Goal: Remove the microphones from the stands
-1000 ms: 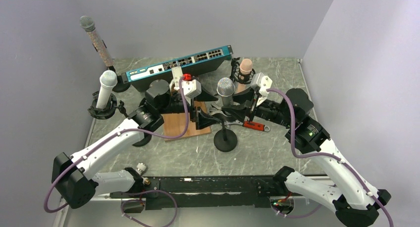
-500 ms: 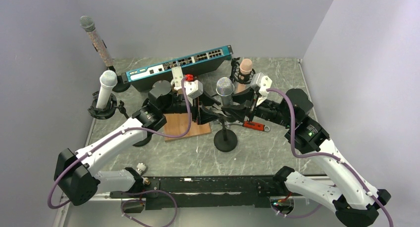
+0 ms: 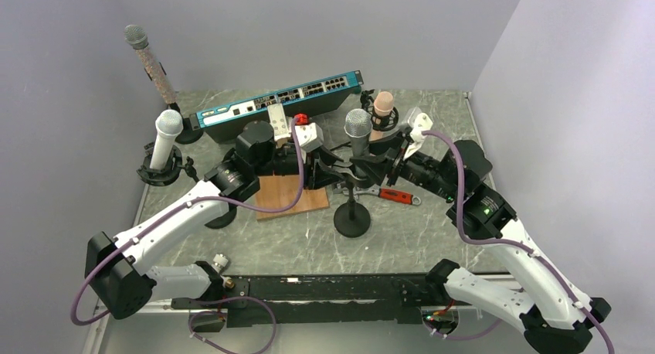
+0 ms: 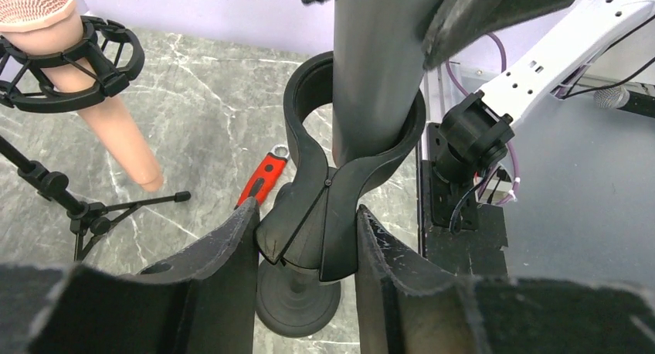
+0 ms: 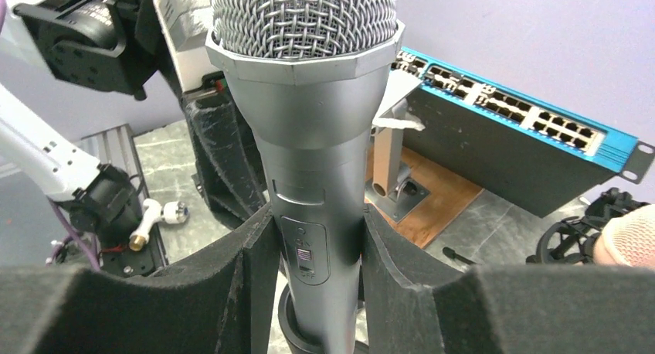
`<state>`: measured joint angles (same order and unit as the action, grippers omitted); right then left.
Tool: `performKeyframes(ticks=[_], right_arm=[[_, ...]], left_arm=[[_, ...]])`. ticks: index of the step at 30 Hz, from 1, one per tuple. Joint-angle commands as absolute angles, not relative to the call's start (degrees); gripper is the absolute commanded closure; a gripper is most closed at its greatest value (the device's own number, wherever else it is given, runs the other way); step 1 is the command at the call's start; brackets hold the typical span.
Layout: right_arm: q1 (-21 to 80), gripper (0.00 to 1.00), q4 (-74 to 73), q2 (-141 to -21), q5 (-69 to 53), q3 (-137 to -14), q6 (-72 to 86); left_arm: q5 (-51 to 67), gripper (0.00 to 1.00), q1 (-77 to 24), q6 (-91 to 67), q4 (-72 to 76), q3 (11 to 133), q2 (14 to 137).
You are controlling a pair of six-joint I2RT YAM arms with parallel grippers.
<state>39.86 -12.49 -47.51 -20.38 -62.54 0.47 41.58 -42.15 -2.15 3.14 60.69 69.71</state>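
The step in hand appears to be the two-handed grip before extraction; the pull itself is not yet done. The grey metal handheld microphone with a silver mesh head (image 3: 358, 128) is sitting upright in the black plastic C-shaped clip (image 4: 340, 176) on top of the black round-based desk stand (image 3: 351, 219), which is standing near the middle of the grey marble-patterned table (image 3: 432, 222). The right gripper (image 5: 313, 253) is clamping the microphone body, with its foam-faced fingers (image 5: 247, 277) pressing on either side at the level of the switch. The left gripper (image 4: 305, 246) is gripping the neck of the clip, touching both flanks and so bracing the stand. The next move is calling for a straight upward draw by the right arm along the microphone axis while the left arm is holding the clip down. A tilted pull is likely to bind the barrel in the clip or tip the stand. The microphone is showing a tapering barrel, a faceted collar under the mesh and a small recessed switch, and its lower end is passing through the clip ring.
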Motion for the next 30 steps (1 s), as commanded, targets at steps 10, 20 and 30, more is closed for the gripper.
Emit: performKeyframes(ticks=[10,20,30], right_arm=[[40.1,1.00,-3.3,-54.3,2.5,-79.3,6.9],[40.1,1.00,-13.1,-48.4,29.3,-73.7,6.4],[40.0,1.00,-30.1,-38.3,48.8,-64.3,8.8]], left_arm=[[37.4,1.00,-44.9,-1.8,-5.3,64.4,73.6],[30.9,0.60,-46.0,-3.0,-9.8,66.7,73.2],[30.9,0.01,-46.3,-5.4,-21.3,77.3,72.7]])
